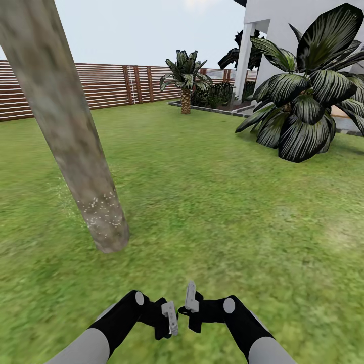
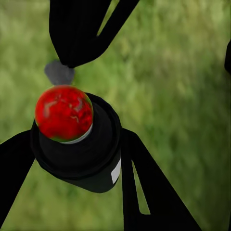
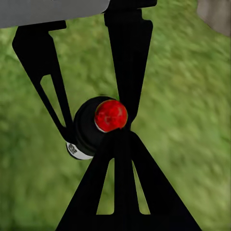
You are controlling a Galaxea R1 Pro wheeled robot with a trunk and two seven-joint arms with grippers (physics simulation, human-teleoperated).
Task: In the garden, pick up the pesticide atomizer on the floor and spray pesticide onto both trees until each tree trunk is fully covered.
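Midway through spraying: atomizer (image 2: 79, 144) pinched in left gripper (image 2: 72, 149) jaws, low over lawn (image 1: 212, 202). Right gripper (image 1: 191, 298) close alongside; its jaws are closed. White flecks dot trunk (image 1: 76, 146) near base only; upper trunk, second tree left to cover.

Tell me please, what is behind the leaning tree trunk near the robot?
Behind the tree trunk lies green lawn, then a brown slatted fence along the far edge, and pale sky above. The trunk covers one stretch of the fence and lawn, so what stands there cannot be seen.
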